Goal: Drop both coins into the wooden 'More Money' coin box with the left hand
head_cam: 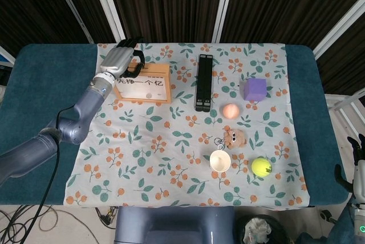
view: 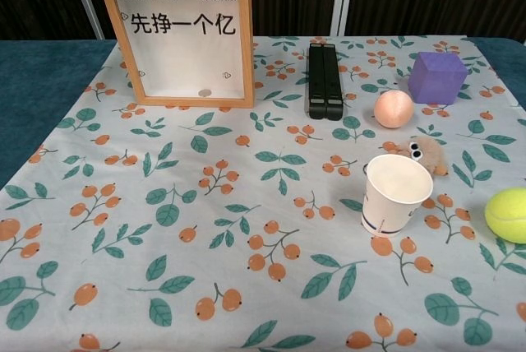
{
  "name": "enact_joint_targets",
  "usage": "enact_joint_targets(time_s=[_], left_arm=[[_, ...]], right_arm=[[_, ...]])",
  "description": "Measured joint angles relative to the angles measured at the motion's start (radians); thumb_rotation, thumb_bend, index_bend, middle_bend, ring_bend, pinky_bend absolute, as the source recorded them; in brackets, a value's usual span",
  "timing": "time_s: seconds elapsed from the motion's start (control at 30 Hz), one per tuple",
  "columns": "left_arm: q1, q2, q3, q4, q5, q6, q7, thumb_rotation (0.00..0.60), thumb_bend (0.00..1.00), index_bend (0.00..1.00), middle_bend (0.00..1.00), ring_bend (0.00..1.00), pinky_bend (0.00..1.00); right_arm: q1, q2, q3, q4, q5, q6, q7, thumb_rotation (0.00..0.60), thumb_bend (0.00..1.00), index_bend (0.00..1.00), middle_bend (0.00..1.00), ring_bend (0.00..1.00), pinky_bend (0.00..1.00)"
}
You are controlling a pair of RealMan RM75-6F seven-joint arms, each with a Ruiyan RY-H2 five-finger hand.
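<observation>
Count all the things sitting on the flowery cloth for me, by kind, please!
Balls: 2, peach ball and tennis ball
Boxes: 1, wooden coin box
Cubes: 1, purple cube
Cups: 1, paper cup
Fuzzy toys: 1, keychain toy
Black folded stands: 1
Total: 7

Floral tablecloth [head_cam: 171, 158] is covering the middle of a teal table [head_cam: 34, 96]. Wooden coin box [head_cam: 144, 84] is standing at the cloth's far left; the left hand [head_cam: 120, 60] is hovering at its top edge, dark fingers curling over it. Black bar-shaped stand [head_cam: 203, 82] is lying just right of the box. Purple cube [head_cam: 255, 89], peach ball [head_cam: 230, 110], brown plush toy [head_cam: 233, 137], paper cup [head_cam: 219, 160] and tennis ball [head_cam: 261, 167] are sitting on the right half. The right hand [head_cam: 358, 167] is showing at the frame's lower right edge, off the table.
</observation>
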Motion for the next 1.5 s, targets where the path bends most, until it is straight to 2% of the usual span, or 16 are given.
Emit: enact_joint_targets(time_s=[0.73, 1.5], left_arm=[[-0.004, -0.008, 0.000, 0.005, -0.005, 0.027, 0.029, 0.600, 0.51, 0.50, 0.00, 0.00, 0.00], [0.008, 0.017, 0.001, -0.036, -0.008, 0.040, 0.043, 0.600, 0.51, 0.50, 0.00, 0.00, 0.00]], right_arm=[[0.000, 0.004, 0.000, -0.004, 0.005, -0.003, -0.001, 0.600, 0.51, 0.15, 0.02, 0.00, 0.00], [-0.001, 0.000, 0.001, -0.005, 0.010, 0.004, -0.010, 0.600, 0.51, 0.15, 0.02, 0.00, 0.00]])
